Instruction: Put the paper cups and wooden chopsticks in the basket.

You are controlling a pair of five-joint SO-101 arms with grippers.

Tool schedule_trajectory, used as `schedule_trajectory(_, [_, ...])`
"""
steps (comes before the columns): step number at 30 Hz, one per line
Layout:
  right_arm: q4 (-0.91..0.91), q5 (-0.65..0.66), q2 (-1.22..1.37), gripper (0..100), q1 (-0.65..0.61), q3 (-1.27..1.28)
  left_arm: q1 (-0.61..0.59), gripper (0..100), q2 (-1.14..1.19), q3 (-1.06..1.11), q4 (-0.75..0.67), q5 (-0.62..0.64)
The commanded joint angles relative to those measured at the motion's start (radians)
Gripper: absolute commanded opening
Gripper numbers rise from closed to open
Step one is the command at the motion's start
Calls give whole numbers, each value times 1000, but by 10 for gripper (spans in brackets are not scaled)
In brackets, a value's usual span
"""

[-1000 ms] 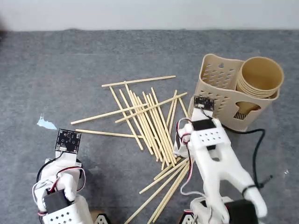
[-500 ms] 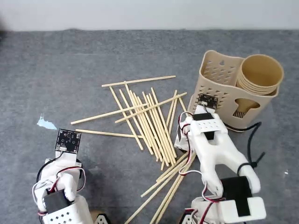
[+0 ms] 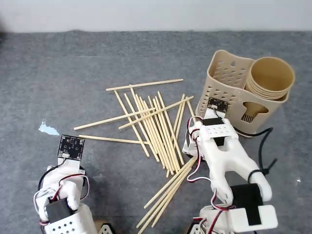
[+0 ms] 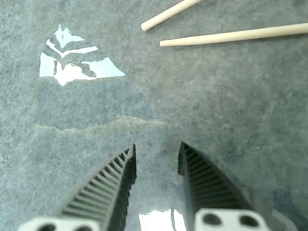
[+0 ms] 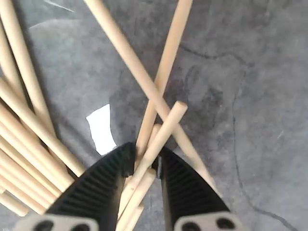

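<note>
Grey tabletop lying under soft, even light

A fuzzy, felt-like grey cover is stretching across the whole tabletop, and a pale, plain wall is running along its far edge. A torn, shiny pale-blue scrap is sitting flat on the cover toward one side, catching the light. A small white scrap is lying on the grey elsewhere, and faint creases are showing in the fabric close up.

Left end effector parted above grey mat, two chopstick ends, torn tape
</note>
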Motion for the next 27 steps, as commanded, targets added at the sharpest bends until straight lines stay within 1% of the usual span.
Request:
schedule_trajectory(1, [15, -3, -56, 10, -4, -55, 0, 137, -8, -10, 6, 0])
schedule_trajectory(5, [94, -3, -177, 10, -44, -55, 0, 137, -8, -10, 6, 0])
schedule_trajectory(9, [179, -3, -309, 10, -120, -55, 0, 137, -8, -10, 6, 0])
schedule_trajectory(15, [208, 11, -435, 10, -194, -55, 0, 137, -8, -10, 6, 0])
schedule_trajectory(22, [200, 100, -503, 9, -194, -57, 0, 137, -8, -10, 6, 0])
schedule_trajectory(27, [208, 166, -562, 9, -189, -123, 0, 137, -8, -10, 6, 0])
